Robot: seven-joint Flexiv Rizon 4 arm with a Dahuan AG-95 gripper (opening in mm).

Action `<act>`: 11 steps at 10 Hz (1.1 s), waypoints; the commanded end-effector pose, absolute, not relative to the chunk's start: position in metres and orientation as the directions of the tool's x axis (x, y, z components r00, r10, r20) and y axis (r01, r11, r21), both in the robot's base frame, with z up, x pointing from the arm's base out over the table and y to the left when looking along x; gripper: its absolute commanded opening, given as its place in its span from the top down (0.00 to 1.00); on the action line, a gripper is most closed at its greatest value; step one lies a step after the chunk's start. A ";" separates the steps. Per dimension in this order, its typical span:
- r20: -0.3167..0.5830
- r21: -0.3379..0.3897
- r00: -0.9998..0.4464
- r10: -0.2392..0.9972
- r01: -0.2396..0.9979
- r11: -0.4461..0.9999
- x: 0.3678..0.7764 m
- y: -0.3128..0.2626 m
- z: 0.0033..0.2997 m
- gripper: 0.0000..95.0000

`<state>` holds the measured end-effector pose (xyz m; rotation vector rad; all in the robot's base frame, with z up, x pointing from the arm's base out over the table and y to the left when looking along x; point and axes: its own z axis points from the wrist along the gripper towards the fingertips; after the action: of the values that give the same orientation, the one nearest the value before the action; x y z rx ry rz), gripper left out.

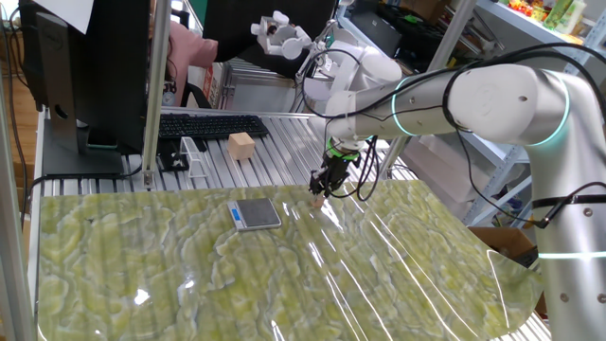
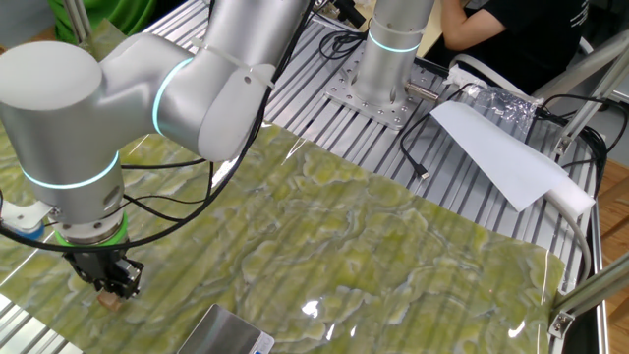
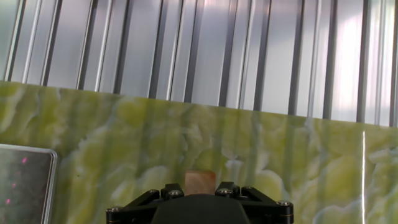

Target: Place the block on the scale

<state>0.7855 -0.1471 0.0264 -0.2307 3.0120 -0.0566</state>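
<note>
The block (image 1: 315,201) is a tiny light-brown wooden cube at the far edge of the green marbled mat. It sits between my fingertips in the hand view (image 3: 200,181) and at the mat's near-left corner in the other fixed view (image 2: 111,301). My gripper (image 1: 321,188) (image 2: 110,287) is down at the mat, with its jaws close against the block's two sides. I cannot tell whether the block is lifted or still resting on the mat. The scale (image 1: 257,214), with its silver platform and blue-edged strip, lies to the left of the block. It also shows in the hand view (image 3: 23,183) and the other fixed view (image 2: 228,334).
A larger pale wooden block (image 1: 241,145), a clear plastic stand (image 1: 194,157) and a keyboard (image 1: 212,125) sit on the ribbed metal table behind the mat. A monitor (image 1: 90,66) stands at the back left. Cables (image 1: 365,180) hang by the arm.
</note>
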 end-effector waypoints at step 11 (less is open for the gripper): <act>-0.126 -0.033 -0.978 -0.168 -0.165 0.986 0.787 -0.146 0.020 1.00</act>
<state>0.7871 -0.1458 0.0200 -0.2540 3.0032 -0.0302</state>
